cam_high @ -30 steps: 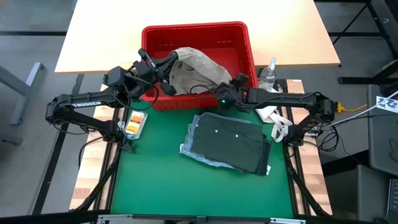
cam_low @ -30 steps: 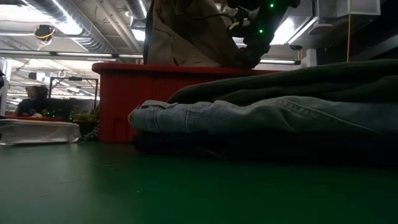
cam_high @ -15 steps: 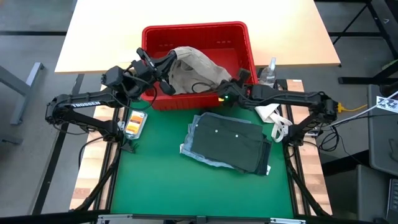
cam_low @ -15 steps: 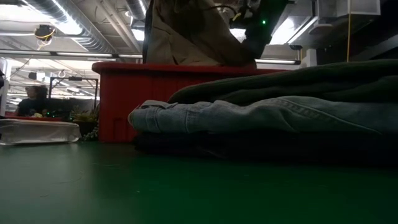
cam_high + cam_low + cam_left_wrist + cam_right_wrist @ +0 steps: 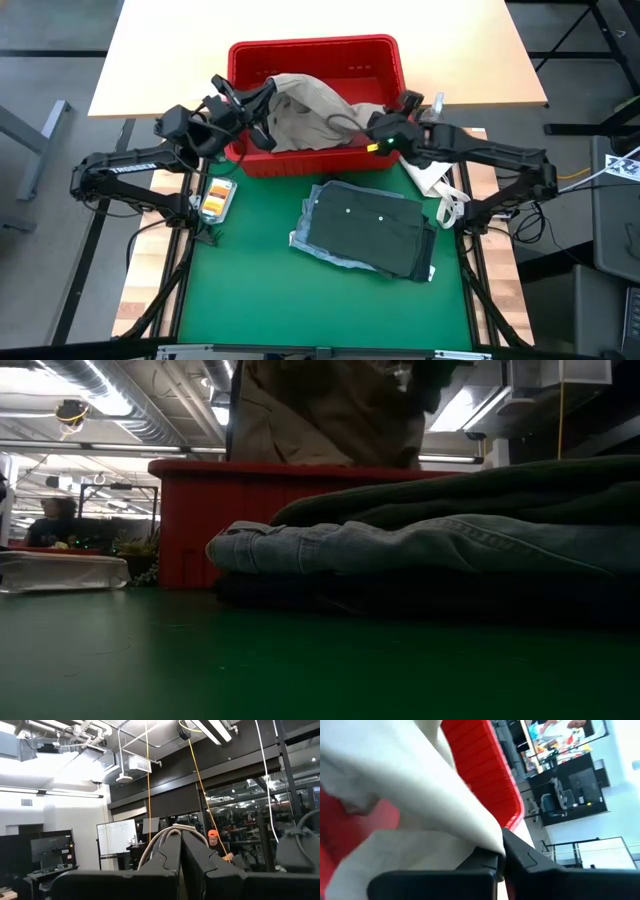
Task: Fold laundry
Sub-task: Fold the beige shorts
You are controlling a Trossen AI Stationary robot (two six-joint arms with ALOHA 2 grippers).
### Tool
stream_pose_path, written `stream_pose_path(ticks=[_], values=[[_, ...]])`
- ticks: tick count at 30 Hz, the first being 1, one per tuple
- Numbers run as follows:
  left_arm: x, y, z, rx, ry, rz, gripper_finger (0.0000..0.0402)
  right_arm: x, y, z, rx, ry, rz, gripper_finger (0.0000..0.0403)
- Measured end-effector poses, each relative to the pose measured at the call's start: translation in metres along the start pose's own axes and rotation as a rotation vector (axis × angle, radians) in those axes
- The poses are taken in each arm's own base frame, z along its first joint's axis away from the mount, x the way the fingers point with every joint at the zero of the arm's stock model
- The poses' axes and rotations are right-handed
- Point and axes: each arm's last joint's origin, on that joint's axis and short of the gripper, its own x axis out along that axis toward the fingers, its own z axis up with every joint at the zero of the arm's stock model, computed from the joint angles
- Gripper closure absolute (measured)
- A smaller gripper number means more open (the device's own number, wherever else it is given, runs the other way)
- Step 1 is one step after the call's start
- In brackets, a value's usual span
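The beige khaki piece (image 5: 310, 108) hangs out of the red basket (image 5: 385, 60) and is stretched between both grippers. My left gripper (image 5: 270, 95) is shut on its left end, above the basket's left side. My right gripper (image 5: 366, 122) is shut on its right end, near the basket's right front corner. In the low view the khaki piece (image 5: 320, 410) rises above the basket's rim (image 5: 200, 465). On the green mat lies a folded stack (image 5: 365, 230): the dark olive green piece (image 5: 480, 490) on top, light blue denim (image 5: 400, 550) under it, dark cloth at the bottom. My left gripper pinches a thin edge of the khaki piece (image 5: 167, 832) between its two shut fingers (image 5: 165, 862), which point slanting upward. The cloth runs on from there toward the right gripper. My right gripper pinches a fold of the khaki piece (image 5: 492, 842) between its shut fingertips (image 5: 520, 855), slanting down toward the basket. The cloth spreads away from the fingers, its lower part still in the basket.
A clear spray bottle (image 5: 432, 115) stands right of the basket, with a white cloth (image 5: 438, 185) near it at the mat's right edge. A small orange-and-white pack (image 5: 215, 197) lies at the mat's left. A pale tabletop (image 5: 170, 50) lies behind the basket.
My right gripper has risen from the basket's front rim and moved toward the table's far right, rolling as it went. The right part of the khaki piece has come up with it, so the garment stands higher and wider above the basket.
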Motion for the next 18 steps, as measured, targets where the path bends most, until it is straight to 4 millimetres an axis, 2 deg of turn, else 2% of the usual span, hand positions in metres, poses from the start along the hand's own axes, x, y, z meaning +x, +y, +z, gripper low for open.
stream_pose_path(ticks=[9,18], values=[[-0.003,0.003,0.005,-0.009,-0.017,-0.003,0.0401,-0.021,-0.039,0.005,-0.061,-0.068,-0.041,0.0391],[-0.011,0.005,0.016,-0.029,-0.062,-0.052,0.0401,-0.041,-0.068,0.007,-0.121,-0.174,-0.017,0.0391]])
